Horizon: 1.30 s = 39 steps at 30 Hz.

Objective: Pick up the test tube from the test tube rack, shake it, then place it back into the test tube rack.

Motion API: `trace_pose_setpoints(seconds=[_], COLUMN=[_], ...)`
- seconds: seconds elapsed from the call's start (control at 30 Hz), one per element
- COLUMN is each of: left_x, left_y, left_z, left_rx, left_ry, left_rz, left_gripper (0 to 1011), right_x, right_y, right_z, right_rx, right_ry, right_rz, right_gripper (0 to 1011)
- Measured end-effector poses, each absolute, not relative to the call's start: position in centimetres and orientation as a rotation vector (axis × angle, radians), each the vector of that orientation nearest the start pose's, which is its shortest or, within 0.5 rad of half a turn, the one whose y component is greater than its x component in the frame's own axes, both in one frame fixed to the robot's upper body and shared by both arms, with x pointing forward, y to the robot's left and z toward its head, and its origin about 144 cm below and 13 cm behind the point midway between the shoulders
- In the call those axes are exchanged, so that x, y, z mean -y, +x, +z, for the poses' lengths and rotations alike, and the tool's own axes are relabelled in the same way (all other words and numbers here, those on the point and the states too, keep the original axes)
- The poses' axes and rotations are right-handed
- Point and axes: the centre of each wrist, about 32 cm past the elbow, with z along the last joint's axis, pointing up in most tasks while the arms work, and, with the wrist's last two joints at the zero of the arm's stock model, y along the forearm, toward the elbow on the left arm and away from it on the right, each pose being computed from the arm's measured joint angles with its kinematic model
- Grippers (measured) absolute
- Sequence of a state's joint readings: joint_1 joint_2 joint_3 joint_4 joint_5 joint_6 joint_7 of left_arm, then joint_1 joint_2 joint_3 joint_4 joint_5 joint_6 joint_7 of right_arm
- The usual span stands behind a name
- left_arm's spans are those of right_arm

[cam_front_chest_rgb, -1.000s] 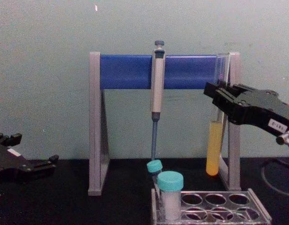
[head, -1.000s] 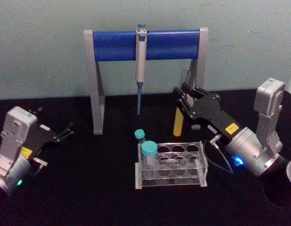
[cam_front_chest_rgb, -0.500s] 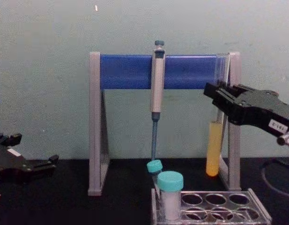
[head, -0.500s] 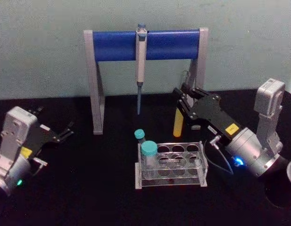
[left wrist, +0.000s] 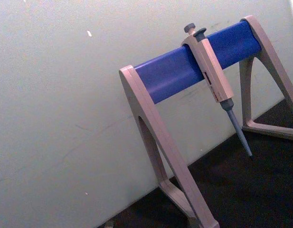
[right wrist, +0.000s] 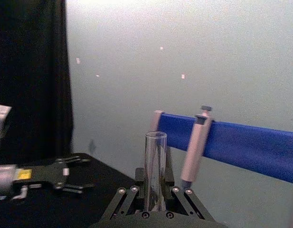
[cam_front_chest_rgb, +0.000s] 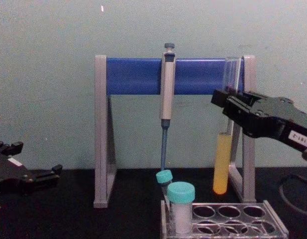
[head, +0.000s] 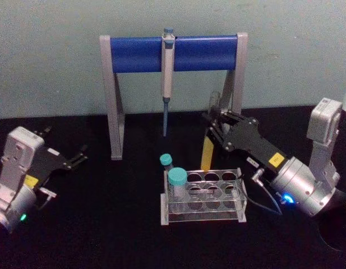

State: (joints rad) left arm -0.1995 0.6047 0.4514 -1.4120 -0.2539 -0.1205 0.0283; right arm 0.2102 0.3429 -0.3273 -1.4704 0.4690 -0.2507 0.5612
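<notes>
Aloft, right pincer point(head: 213, 126) pinching test tube point(head: 206, 155), left pincer point(head: 79, 156) spread — label point(cam_front_chest_rgb: 296, 138) text unreadable.

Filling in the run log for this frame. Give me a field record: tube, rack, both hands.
test tube: lifted clear of rack, slightly tilted, yellow liquid in lower part
right hand: shut on test tube, above rack's far side
left hand: open, parked low at left
test tube rack: two teal-capped tubes at its left end
pipette: hanging on stand behind
</notes>
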Motion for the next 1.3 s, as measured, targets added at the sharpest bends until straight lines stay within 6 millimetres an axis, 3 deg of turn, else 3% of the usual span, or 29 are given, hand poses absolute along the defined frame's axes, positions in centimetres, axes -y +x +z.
trace_pose_setpoints(seconds=[0.5,1.3], left_x=[-31.0,-31.0], left_y=[48.9,48.9], left_z=[114.0,114.0], left_rx=[0.285,0.285], left_ry=[0.304,0.304], left_rz=[1.248,1.248], left_gripper=[1001,1001], right_x=[24.7,24.3], right_y=[50.1,50.5], right_z=[116.1,114.4], right_rx=[0.102,0.089], right_ry=[0.228,0.184], right_rz=[-0.579,-0.595], right_gripper=[233,233])
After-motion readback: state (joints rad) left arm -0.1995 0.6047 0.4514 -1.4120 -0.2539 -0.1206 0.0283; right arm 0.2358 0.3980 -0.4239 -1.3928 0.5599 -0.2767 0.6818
